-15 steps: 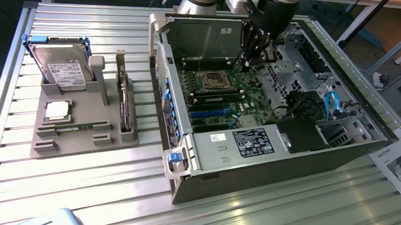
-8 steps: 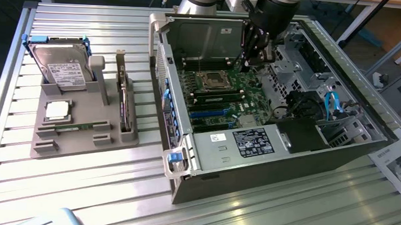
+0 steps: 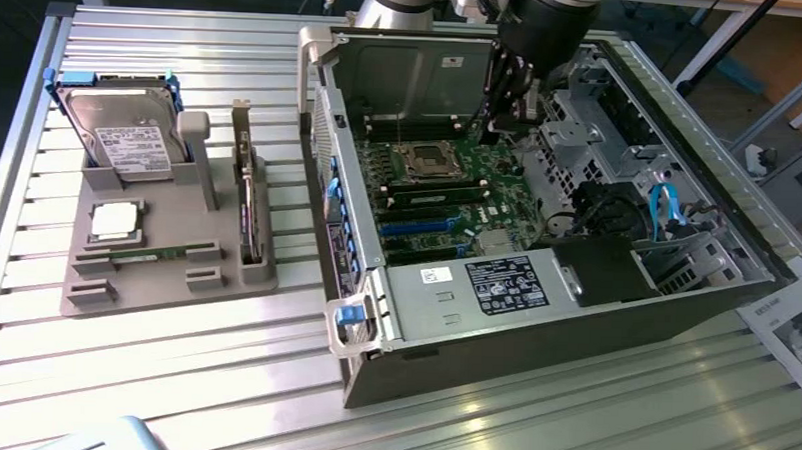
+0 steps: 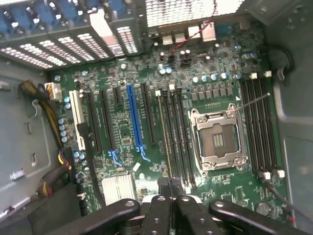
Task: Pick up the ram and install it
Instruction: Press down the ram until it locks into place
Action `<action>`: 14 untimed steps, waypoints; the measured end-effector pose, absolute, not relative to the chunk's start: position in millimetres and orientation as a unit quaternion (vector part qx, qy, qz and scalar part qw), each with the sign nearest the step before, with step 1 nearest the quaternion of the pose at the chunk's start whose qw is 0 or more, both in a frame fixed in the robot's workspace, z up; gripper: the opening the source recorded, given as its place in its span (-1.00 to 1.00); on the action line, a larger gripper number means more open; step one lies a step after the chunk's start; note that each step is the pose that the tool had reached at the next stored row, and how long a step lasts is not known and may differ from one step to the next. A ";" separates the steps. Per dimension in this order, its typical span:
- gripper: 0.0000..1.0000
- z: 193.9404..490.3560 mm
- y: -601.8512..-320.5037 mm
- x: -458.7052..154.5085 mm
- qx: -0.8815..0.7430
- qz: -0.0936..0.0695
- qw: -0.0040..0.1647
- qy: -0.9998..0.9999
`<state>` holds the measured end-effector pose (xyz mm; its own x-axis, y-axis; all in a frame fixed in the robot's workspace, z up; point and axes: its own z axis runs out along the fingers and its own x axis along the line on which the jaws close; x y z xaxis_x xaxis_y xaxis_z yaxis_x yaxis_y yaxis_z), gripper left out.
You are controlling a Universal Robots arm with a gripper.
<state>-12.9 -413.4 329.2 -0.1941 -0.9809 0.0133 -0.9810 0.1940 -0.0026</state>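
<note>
– Where you have the arm reaching into the open computer case (image 3: 506,289), what should you enter for the pincer?

– Item one, gripper (image 4: 171,198): black fingers brought fully together, nothing visibly clamped between them. It hangs over the motherboard (image 4: 122,142), above the end of the memory slots next to the processor socket (image 4: 217,139).

– And the ram?

– Item two, ram (image 4: 165,137): a thin stick seen edge-on, lying along one slot of the bank between the socket and the blue expansion slot (image 4: 134,122). It is the slot of that bank farthest from the socket. Its one end lies just in front of your closed fingertips. You cannot tell whether they touch it, nor whether it is pressed fully home.

– What else is on the board?

– Item three, a second bank of dark memory slots (image 4: 259,127) on the socket's other side. Item four, a ribbed silver heatsink (image 4: 117,188) near the board's edge closest to the pincer.

– Outside the case?

– The case lies on its side on the slatted metal table (image 3: 367,424), towards the exterior view's right edge. Item five, a grey holder tray (image 3: 173,247) well apart from it, towards the table's left edge in that view. The tray carries a hard drive (image 3: 131,136) leaning at its far end, a square silver processor chip (image 3: 114,220) lying flat, and an upright dark expansion card (image 3: 249,205) along the side nearest the case.
</note>
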 end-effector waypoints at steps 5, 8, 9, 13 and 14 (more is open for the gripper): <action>-0.80 329.1 -413.4 -12.9 0.599 0.005 0.005 -0.801; -0.80 329.1 -413.4 -12.9 0.576 0.005 0.005 -0.818; -0.80 329.1 -413.4 -12.9 0.558 0.005 0.005 -0.830; -0.80 329.1 -413.4 -12.9 0.501 0.004 0.005 -0.866; -0.80 329.1 -413.4 -12.9 0.492 0.004 0.005 -0.871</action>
